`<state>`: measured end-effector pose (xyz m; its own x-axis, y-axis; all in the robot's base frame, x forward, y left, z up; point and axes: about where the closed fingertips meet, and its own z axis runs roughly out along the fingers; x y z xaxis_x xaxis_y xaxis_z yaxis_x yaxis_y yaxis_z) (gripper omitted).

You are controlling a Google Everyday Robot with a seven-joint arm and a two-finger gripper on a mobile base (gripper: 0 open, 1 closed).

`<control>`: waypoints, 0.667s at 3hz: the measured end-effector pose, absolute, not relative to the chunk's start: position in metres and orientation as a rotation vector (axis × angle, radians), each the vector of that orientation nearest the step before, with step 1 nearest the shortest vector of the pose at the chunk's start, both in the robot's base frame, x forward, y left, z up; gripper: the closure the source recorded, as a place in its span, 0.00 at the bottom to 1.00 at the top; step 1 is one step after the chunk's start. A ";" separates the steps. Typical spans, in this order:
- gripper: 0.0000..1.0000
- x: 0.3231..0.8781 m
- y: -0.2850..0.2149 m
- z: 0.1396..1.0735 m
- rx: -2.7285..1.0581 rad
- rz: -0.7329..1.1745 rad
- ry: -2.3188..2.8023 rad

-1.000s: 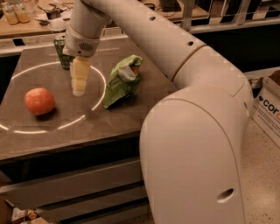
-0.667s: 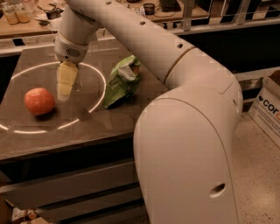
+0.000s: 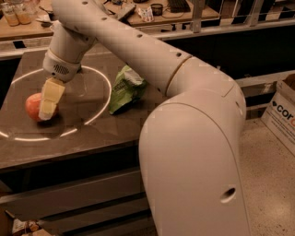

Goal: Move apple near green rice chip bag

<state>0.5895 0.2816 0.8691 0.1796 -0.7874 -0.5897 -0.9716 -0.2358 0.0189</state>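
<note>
The apple (image 3: 32, 107), round and orange-red, sits at the left of the dark table (image 3: 83, 143). The green rice chip bag (image 3: 125, 87), crumpled bright green foil, lies near the table's middle, well to the right of the apple. My gripper (image 3: 46, 113) hangs from the white arm (image 3: 138, 50) and points down. It overlaps the apple's right side in the camera view. Whether it touches the apple is not clear. A dark green can seen earlier at the back of the table is hidden behind the arm.
A white ring of light (image 3: 102, 107) is drawn on the table around the apple and gripper. A wooden counter with jars (image 3: 16, 14) stands behind. A cardboard box (image 3: 282, 110) sits on the floor at the right. My white base fills the foreground.
The gripper has moved left and down, from the table's middle near the bag to the apple's right side. The apple and the bag have not moved.
</note>
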 end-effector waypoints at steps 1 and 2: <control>0.12 0.574 0.295 0.859 -2.100 0.767 1.679; 0.36 0.565 0.302 0.850 -2.114 0.820 1.684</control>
